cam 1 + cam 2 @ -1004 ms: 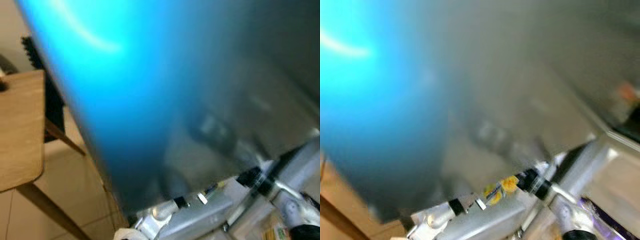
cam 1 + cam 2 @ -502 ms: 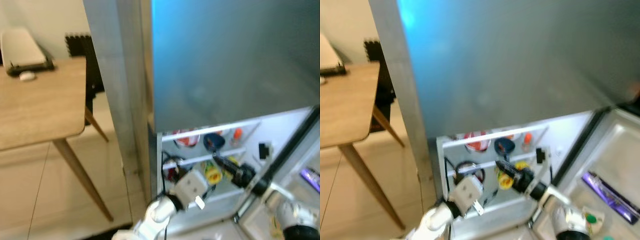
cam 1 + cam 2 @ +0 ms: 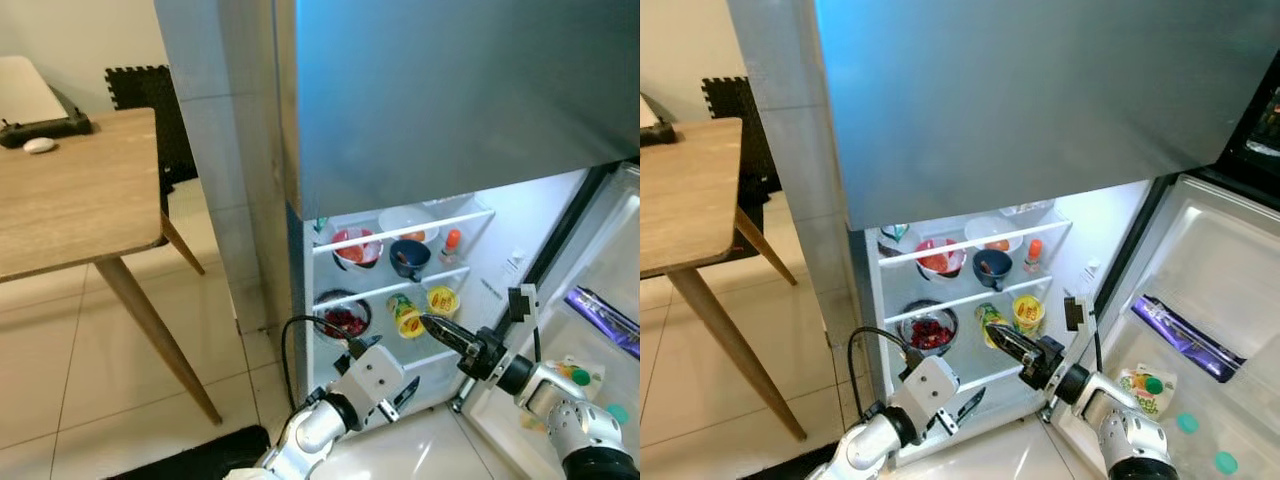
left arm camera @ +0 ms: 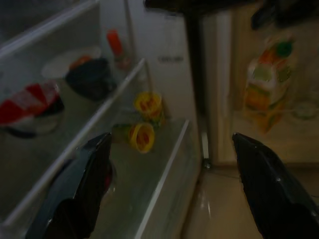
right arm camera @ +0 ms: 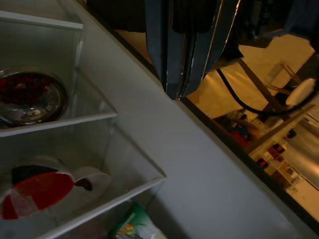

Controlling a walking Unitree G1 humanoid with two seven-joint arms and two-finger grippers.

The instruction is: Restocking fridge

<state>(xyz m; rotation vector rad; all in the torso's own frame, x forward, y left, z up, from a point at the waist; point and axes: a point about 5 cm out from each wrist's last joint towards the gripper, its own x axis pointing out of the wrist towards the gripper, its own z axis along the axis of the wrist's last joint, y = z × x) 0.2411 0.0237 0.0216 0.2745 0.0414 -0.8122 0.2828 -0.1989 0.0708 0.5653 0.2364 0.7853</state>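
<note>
Both arms low in front of open fridge (image 3: pixel 940 130). Left gripper (image 4: pixel 174 189) nearest, down by the lowest shelf edge, fingers spread wide, nothing between them in its wrist view. Right gripper (image 3: pixel 1008 347) is still outside the shelves, black fingers close together and appearing empty, tips well short of the yellow can (image 3: pixel 991 320). That can lies on its side on the lower shelf, long axis running front-to-back and slightly angled, round yellow end facing out toward the robot. Beside it a yellow cup (image 3: pixel 1028 311) stands upright. Left on the same shelf, bowl of red fruit (image 3: pixel 928 331). Shelf above: red-and-white covered bowl (image 3: pixel 939 257), dark blue bowl (image 3: pixel 992 267), small orange-capped bottle (image 3: pixel 1035 251), white plate (image 3: pixel 990 229) behind. Door (image 3: pixel 1200 330) swung open on robot's right, holding a juice carton (image 3: pixel 1143 389) and purple packet (image 3: pixel 1185 323). Wooden table (image 3: pixel 680 190) off to the left. Risks, as I judge: the can on its side will likely roll if the right fingertips nudge it, and could tip the upright cup; arms are close, so the left gripper's cable (image 3: pixel 875 340) might snag the shelf edge.
</note>
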